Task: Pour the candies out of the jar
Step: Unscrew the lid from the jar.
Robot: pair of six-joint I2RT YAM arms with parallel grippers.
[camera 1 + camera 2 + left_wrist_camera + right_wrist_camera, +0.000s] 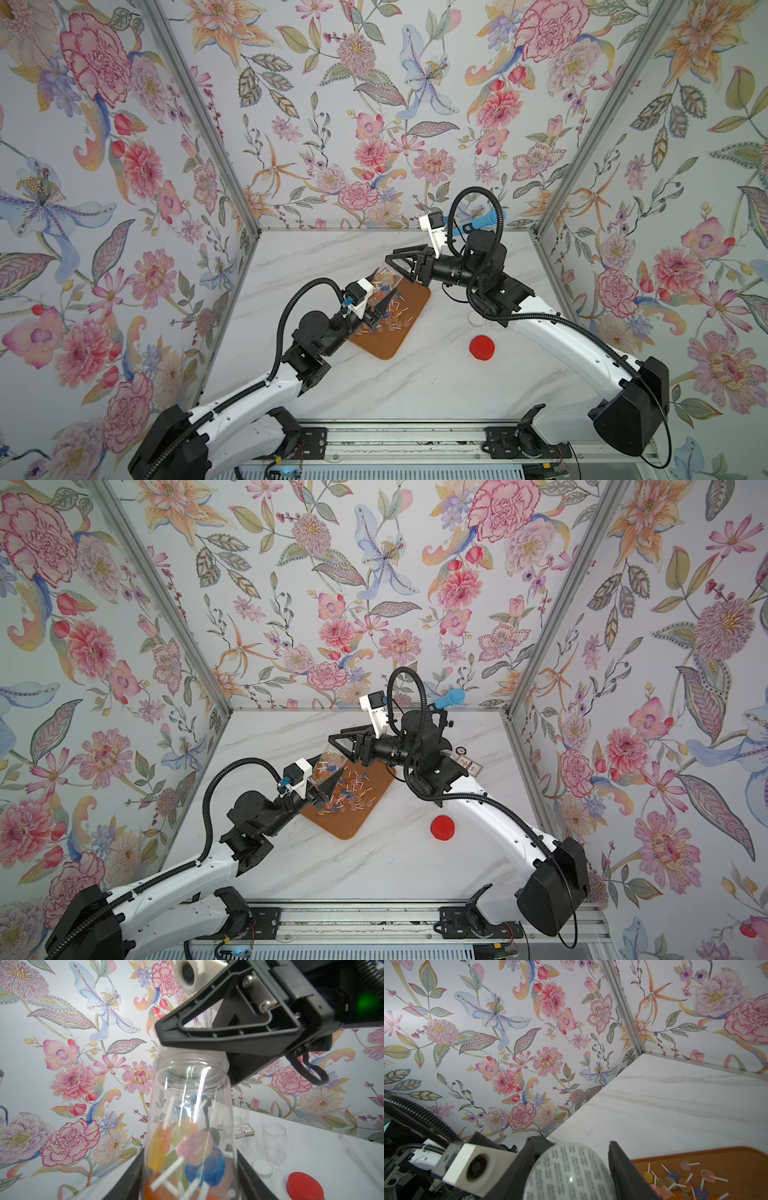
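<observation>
Now, jar [384,280]: clear plastic, lid off, lifted off the counter [415,382] and tilted above the far end of the brown tray [386,345]. It spans the gap between the two grippers, with the higher end towards the right arm.
Left gripper [382,301]: clenched on the jar's lower end. In the left wrist view one dark finger [128,1178] lies on each side of the jar.
Right gripper [571,1145]: grasping the jar's upper end. In the right wrist view its fingers flank a round face covered in small print [571,1172].
Candies, in jar [187,1147]: a cluster of orange, yellow, pink and blue heads on white sticks, bunched at the end by the left gripper.
Candies, poured [395,311]: a loose scatter on the tray under and beside the jar, seen in both top views. None is seen off the tray.
Red lid [482,348]: flat on the counter, well apart from the tray, on the right arm's side.
Other items: an empty clear jar [274,1142] upright, with a white lid [261,1167] near it on the counter.
</observation>
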